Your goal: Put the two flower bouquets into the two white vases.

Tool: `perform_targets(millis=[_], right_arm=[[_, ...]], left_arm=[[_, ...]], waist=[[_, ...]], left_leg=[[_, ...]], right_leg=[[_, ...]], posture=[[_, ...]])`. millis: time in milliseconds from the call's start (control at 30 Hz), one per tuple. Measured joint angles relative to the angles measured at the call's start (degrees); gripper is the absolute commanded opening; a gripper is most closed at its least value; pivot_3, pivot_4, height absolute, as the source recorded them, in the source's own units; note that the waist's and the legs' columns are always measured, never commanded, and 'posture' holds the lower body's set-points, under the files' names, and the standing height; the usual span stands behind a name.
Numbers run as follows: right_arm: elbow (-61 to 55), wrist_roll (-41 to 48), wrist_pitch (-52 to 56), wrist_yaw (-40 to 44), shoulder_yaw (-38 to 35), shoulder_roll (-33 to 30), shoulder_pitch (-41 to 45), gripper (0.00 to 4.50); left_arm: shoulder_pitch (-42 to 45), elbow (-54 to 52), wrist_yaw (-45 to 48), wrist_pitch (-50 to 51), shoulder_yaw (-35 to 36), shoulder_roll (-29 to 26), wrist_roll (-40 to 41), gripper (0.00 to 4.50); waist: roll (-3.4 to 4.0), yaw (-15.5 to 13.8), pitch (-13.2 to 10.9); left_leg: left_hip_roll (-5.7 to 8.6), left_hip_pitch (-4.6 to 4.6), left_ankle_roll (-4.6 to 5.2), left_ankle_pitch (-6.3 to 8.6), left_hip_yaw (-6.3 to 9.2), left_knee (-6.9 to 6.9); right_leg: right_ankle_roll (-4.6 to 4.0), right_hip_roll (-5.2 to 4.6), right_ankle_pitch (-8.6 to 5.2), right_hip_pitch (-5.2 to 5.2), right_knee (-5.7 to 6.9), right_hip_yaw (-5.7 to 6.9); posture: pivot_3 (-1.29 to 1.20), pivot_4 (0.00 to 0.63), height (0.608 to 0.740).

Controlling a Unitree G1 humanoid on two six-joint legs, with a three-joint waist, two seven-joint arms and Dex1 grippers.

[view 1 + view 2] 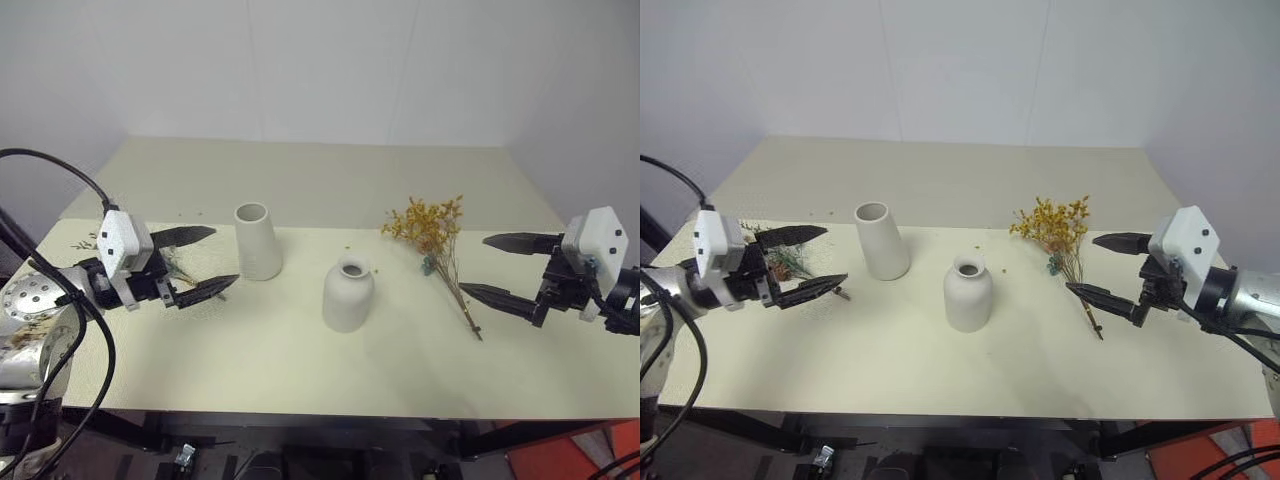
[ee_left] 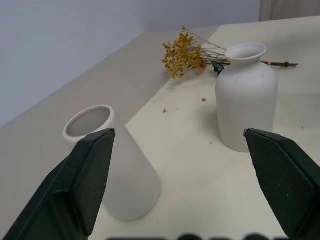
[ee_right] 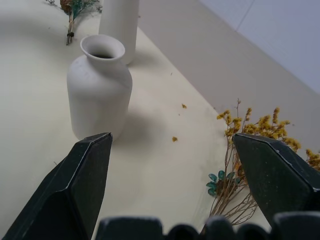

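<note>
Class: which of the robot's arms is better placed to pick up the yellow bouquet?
The right. The right gripper hangs open just beside the yellow bouquet; the left gripper is across the table, beyond both vases.

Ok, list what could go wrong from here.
The yellow flowers are dry, with crumbs already scattered on the table; the open right claw may shed more blossoms gripping them. The short vase has a narrow neck, so the spread stems could snag. A sideways push might tip the tall vase.
</note>
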State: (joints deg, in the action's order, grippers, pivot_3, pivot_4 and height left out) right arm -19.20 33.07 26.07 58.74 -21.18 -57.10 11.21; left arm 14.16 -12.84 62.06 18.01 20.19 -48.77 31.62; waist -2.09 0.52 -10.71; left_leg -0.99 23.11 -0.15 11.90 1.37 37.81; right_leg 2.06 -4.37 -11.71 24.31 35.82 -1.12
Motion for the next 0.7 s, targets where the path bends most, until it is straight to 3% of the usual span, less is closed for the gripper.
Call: perform_targets(millis=[300, 400, 700], right_arm=[[3.6, -1.4, -1.2, 2.3, 2.7, -0.1, 3.9, 4.5], [4.1, -1.7, -1.4, 2.4, 2.9, -0.1, 4.3, 4.5], [6.3, -2.6, -2.0, 3.2, 6.5, 0.5, 7.2, 4.5]], left_arm=[[-3.6, -3.7, -2.7, 1.6, 3.1, -0.5, 0.5, 4.49], [-3.3, -4.3, -8.3, 3.9, 3.2, -0.5, -1.1, 4.49], [12.1, -4.1, -35.2, 34.7, 1.9, 0.5, -4.1, 4.49]], waist=[[0.01, 0.2, 0.0], [0.01, 0.1, 0.0], [-0.01, 0.2, 0.0]], left_leg=[[0.0, -0.01, 0.0, 0.0, -0.01, 0.0], [0.0, -0.01, 0.0, 0.0, 0.0, 0.0], [0.04, -0.01, 0.0, 0.0, 0.05, 0.0]], right_leg=[[-0.05, 0.01, -0.03, 0.01, 0.01, -0.01], [0.01, 0.01, 0.01, 0.0, 0.02, -0.01], [0.08, 0.02, 0.04, -0.01, 0.06, 0.01]], posture=[[0.0, 0.15, 0.74], [0.0, 0.15, 0.74], [0.0, 0.15, 0.74]])
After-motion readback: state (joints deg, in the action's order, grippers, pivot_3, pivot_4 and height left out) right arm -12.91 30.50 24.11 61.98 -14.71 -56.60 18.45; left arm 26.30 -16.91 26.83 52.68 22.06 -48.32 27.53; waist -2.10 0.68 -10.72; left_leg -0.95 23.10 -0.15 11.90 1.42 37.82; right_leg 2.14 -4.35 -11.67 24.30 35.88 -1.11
